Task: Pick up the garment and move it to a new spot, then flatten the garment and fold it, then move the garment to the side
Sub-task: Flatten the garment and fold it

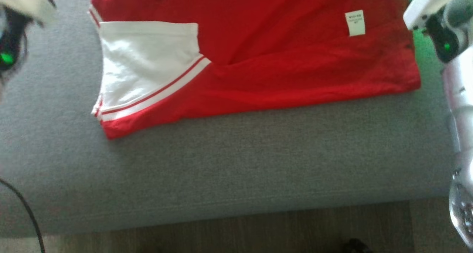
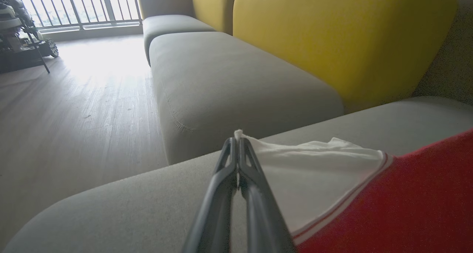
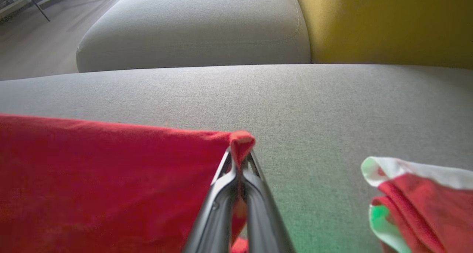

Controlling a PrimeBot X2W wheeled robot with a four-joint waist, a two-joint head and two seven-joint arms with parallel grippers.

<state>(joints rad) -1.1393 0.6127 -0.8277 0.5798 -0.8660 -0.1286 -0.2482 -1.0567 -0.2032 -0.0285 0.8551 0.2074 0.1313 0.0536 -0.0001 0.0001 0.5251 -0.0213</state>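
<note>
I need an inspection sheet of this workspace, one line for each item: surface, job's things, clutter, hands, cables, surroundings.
Surface: grey sofa seat, with the garment lying on it.
Job's things: red garment with white sleeve and white label, spread mostly flat.
Clutter: red-and-white cloth fold near the right hand; cannot tell whether it belongs to the garment.
Hands: left hand shut on the white sleeve's corner; right hand shut on a red corner.
Cables: one black cable at the seat's near left corner.
Surroundings: yellow backrest, wooden floor, window railing.
</note>
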